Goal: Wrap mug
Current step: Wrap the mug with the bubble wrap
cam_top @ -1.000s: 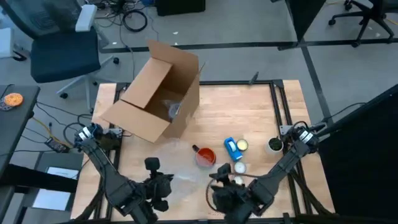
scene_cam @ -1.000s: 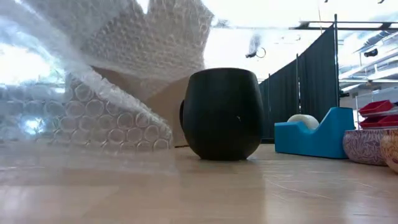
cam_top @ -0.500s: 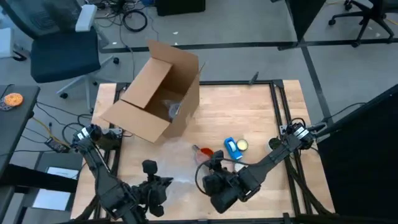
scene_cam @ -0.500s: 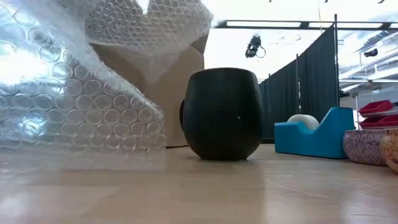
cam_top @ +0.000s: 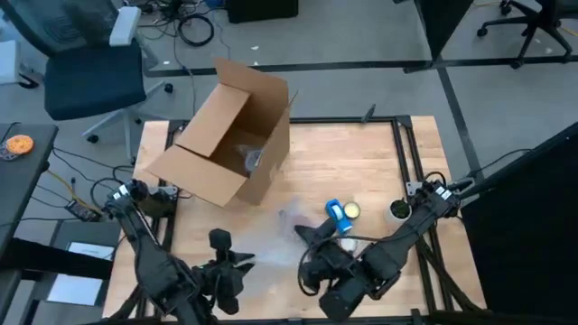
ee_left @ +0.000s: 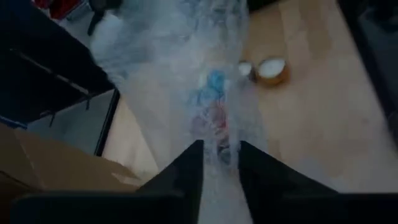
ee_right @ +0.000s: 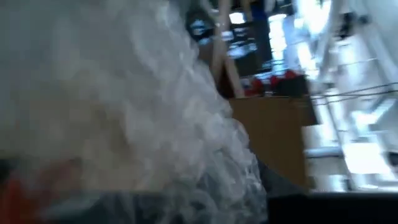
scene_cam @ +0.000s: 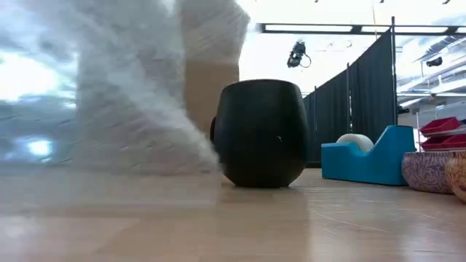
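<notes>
The wrapping looks under way but far from finished: the bubble wrap (cam_top: 280, 236) is lifted beside the mug, just on the near side of the cardboard box (cam_top: 224, 135), and still needs folding round and tucking. The left gripper (ee_left: 219, 163) has one edge of the sheet between open fingers; the right gripper (cam_top: 316, 236) sits against the other side, but I cannot tell whether its fingers are closed. In the low view the mug (scene_cam: 259, 133) stands upright in front of the box, long axis vertical, its mouth facing up, the wrap just beside it
</notes>
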Available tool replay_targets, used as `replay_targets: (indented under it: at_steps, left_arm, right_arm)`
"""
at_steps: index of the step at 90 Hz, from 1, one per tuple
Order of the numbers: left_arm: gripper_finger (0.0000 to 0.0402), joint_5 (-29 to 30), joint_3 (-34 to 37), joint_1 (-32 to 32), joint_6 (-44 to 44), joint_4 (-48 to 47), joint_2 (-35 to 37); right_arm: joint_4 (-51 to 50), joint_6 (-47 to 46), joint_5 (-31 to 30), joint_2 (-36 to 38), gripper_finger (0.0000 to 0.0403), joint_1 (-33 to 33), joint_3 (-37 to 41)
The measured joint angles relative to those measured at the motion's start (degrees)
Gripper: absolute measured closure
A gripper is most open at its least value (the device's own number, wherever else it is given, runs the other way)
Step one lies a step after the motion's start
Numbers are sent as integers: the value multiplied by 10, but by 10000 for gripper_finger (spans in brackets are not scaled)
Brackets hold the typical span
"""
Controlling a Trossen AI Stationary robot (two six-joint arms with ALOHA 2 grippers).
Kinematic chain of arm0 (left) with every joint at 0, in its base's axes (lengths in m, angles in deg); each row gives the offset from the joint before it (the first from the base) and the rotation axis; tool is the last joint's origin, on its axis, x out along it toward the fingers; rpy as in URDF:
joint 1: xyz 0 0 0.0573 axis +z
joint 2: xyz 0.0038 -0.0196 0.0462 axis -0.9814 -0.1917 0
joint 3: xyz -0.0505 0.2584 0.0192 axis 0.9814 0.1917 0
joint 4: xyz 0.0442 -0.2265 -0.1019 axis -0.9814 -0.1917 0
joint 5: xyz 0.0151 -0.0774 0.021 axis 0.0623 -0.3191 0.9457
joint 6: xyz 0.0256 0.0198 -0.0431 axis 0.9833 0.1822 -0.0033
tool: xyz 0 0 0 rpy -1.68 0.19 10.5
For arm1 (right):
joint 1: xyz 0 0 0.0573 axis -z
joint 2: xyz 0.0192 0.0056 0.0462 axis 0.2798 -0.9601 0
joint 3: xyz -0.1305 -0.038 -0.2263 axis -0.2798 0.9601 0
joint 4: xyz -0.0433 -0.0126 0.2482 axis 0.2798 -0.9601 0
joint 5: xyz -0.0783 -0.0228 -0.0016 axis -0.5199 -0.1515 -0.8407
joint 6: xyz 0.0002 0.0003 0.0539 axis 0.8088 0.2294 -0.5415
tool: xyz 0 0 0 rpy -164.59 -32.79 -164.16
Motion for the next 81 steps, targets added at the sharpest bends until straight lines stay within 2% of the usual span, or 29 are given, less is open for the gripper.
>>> replay_targets:
  at_steps: [11, 26, 34, 43, 55, 69, 81]
  left_arm:
    - [264, -15, -38, -8, 55, 44, 2]
    - [248, -76, -27, -16, 138, 144, -1]
    - [249, -92, 6, -15, 154, 183, -5]
    - [249, -85, 57, -13, 141, 203, -11]
    - [250, -24, 131, 5, 81, 215, -11]
    - [250, -8, 181, 33, 52, 227, -11]
    - [250, -8, 188, 59, 55, 229, -11]
  right_arm:
    - [1, 87, -92, 0, 403, 3, -52]
    - [-5, 148, -96, 7, 403, 21, -115]
    - [-12, 166, -93, 37, 403, 35, -104]
    - [-44, 156, -96, 66, 403, 62, -102]
    - [-42, 159, -96, 102, 403, 97, -101]
    - [39, 198, -72, 140, 403, 123, -101]
    - [191, 272, -14, 151, 403, 113, -101]
